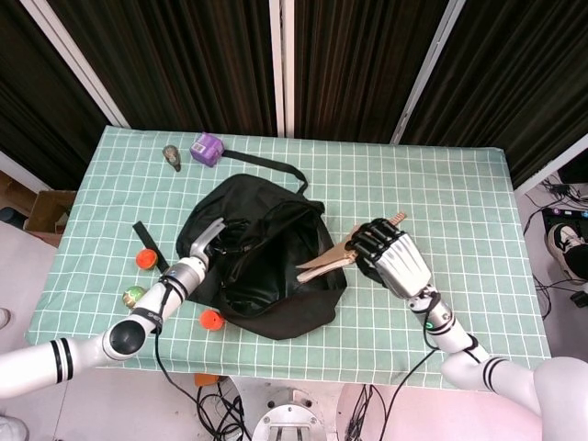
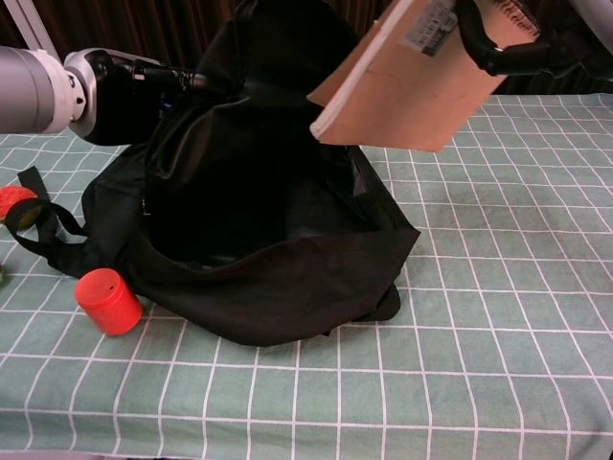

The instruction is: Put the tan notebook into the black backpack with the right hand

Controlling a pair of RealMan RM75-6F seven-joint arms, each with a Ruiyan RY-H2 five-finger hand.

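Both my hands are busy around the black backpack (image 1: 266,266): my right hand (image 1: 390,259) grips the tan notebook (image 2: 412,81) by its spiral end, holding it tilted in the air with its lower corner just over the backpack's open mouth. My left hand (image 1: 213,241) grips the backpack's rim on the opposite side, holding it open.

Right hand (image 1: 390,260) raised, fingers clamped (left hand (image 1: 209,241) likewise).

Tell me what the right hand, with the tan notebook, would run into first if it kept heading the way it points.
Probably the black backpack: the right hand holds the tan notebook tilted, leading corner toward the bag's open mouth. It would likely meet the near rim or inner fabric first; depth is unclear.
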